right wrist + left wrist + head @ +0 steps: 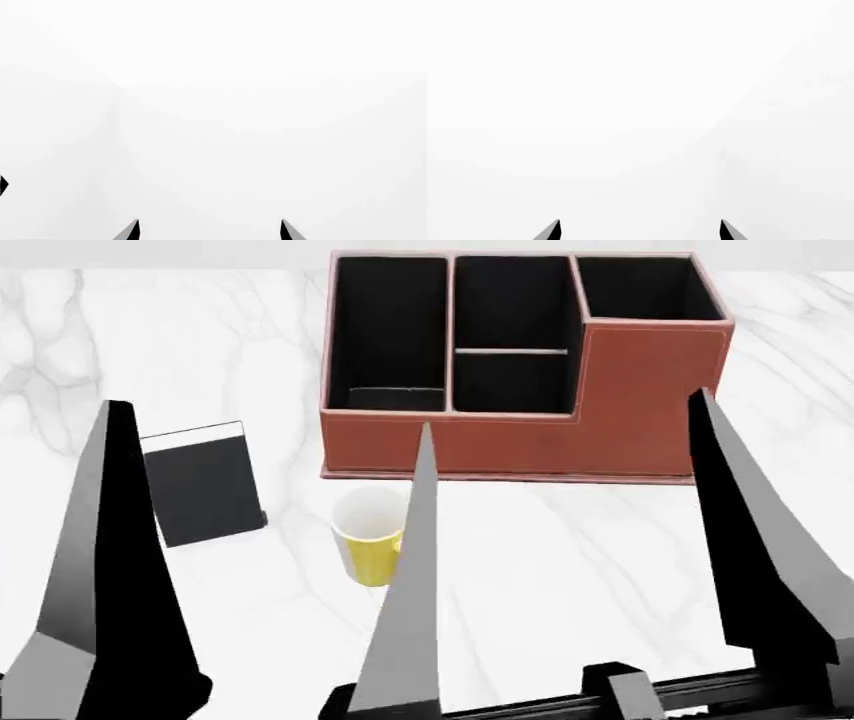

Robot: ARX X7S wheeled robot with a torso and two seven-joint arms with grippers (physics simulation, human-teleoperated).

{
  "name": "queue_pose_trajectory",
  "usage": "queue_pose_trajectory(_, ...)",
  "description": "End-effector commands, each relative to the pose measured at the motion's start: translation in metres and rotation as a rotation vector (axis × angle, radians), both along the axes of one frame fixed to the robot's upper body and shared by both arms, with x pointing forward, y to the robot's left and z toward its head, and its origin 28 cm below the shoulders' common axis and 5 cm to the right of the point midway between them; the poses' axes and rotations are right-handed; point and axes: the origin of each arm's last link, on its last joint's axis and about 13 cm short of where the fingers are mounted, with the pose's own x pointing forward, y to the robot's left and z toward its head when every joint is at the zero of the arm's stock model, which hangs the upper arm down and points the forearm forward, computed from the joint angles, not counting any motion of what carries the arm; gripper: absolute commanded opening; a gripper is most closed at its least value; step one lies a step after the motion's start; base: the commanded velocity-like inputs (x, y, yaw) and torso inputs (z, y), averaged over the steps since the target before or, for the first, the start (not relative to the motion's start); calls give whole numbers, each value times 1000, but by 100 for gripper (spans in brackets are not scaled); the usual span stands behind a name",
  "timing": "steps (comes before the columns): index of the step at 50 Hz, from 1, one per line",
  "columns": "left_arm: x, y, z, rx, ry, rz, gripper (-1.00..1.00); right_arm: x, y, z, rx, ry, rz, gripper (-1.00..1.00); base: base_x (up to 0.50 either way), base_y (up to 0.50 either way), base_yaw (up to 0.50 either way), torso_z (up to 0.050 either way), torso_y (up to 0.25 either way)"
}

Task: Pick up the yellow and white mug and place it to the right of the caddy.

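The yellow and white mug [370, 540] stands upright on the marble table [601, 560], just in front of the caddy's left end. The caddy [641, 400] is a large reddish-brown organiser with black-lined compartments, at the back centre. In the head view, long dark fingers [414, 570] rise close to the camera. One of them covers the mug's right side, and no handle shows. My left gripper [640, 230] is open, with only blank white ahead of it. My right gripper [210, 230] is open too and holds nothing.
A black book [203, 485] with white page edges lies left of the mug. Another dark finger [114, 570] stands at the left of the head view and one [747, 540] at the right, in front of the caddy's right end.
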Motion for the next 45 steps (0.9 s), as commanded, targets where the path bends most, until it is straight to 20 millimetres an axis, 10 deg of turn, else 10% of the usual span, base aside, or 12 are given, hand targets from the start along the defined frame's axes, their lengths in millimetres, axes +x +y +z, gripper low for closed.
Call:
queue_pose_trajectory(1, -35, 49, -13, -126, 376, 416, 100, -19, -27, 8, 156, 84, -204, 100, 0, 0, 0, 0, 0)
queue_pose_trajectory(20, -36, 51, -14, -146, 392, 421, 100, -17, -29, 4, 146, 62, -253, 100, 0, 0, 0, 0, 0)
queue_pose_trajectory(45, -49, 114, 0, -457, 327, 942, 100, -14, -26, 2, 130, 60, -270, 100, 0, 0, 0, 0, 0)
